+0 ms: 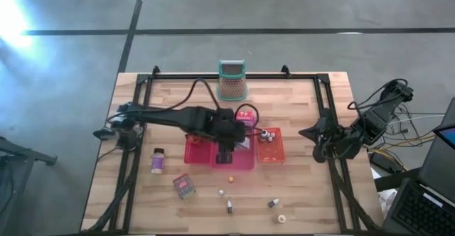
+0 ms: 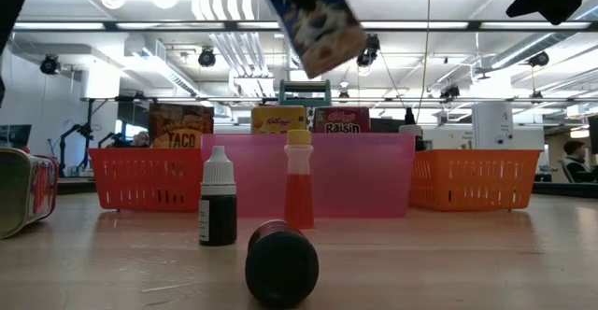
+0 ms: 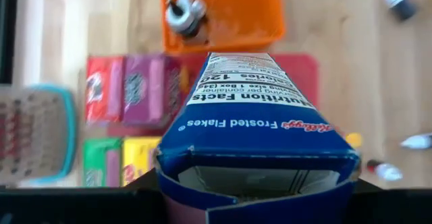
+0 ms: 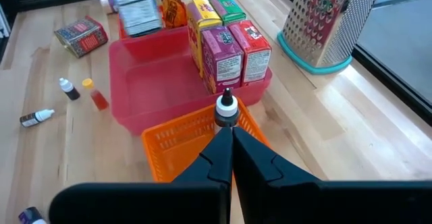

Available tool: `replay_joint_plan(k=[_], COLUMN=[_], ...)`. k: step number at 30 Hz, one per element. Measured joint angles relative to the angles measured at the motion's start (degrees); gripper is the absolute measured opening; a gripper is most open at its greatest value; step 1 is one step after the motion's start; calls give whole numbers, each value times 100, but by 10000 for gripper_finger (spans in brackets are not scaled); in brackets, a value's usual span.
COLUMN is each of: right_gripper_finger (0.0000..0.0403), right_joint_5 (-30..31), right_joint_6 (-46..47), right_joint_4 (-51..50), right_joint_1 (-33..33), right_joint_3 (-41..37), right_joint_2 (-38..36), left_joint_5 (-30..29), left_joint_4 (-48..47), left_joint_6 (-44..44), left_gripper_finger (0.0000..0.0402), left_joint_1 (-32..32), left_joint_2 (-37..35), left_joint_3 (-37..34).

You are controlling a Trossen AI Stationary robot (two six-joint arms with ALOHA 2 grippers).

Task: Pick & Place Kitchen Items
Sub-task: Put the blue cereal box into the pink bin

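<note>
Frosted Flakes box [image 3: 253, 126], blue, pinched at one end by the left gripper [image 1: 225, 153] and held in the air over the red tray [image 4: 158, 92]; in the low view it hangs tilted, well above the tray wall. Directly below the gripper lies the tray's bare floor. To one side of that gap, a two-by-two block of upright boxes fills one end of the tray: purple [image 4: 223, 62], red [image 4: 251, 45], yellow [image 4: 202, 18], green [image 4: 228, 8].

Right gripper [image 4: 229, 140] waits at the table's right edge, fingers pressed together, holding nothing.

Step in hand, by my reading: setting the box into the tray.
- Level the box before descent; its tilt could catch the tray wall.
- Bring it down into the bare gap, just beside the purple box, without nudging the block.
- Release only when the bottom edge rests on the tray floor; a tall, narrow box is likely to topple if dropped.

Loose small bottles [image 2: 218, 198] and a jar [image 2: 280, 263] lie on the table beyond the tray, not yet collected. Orange tray [image 1: 271, 148] next to the red one holds a capped bottle [image 4: 226, 109].
</note>
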Motion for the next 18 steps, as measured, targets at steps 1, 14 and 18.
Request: replay_joint_plan(k=[1, 14, 18], right_gripper_finger=[9, 8, 8], right_joint_5=[-2, -4, -4], right_joint_6=[0, 46, 44], right_joint_4=[1, 10, 6], right_joint_1=[0, -1, 0], right_joint_3=[-14, -94, -94], right_joint_2=[0, 0, 0], left_joint_5=[-24, -70, -80], left_joint_4=[-78, -328, -339], left_joint_6=[-4, 64, 68], left_gripper_finger=[156, 156, 156], left_joint_1=[25, 293, 398], left_joint_2=[27, 549, 787], left_joint_3=[6, -72, -76])
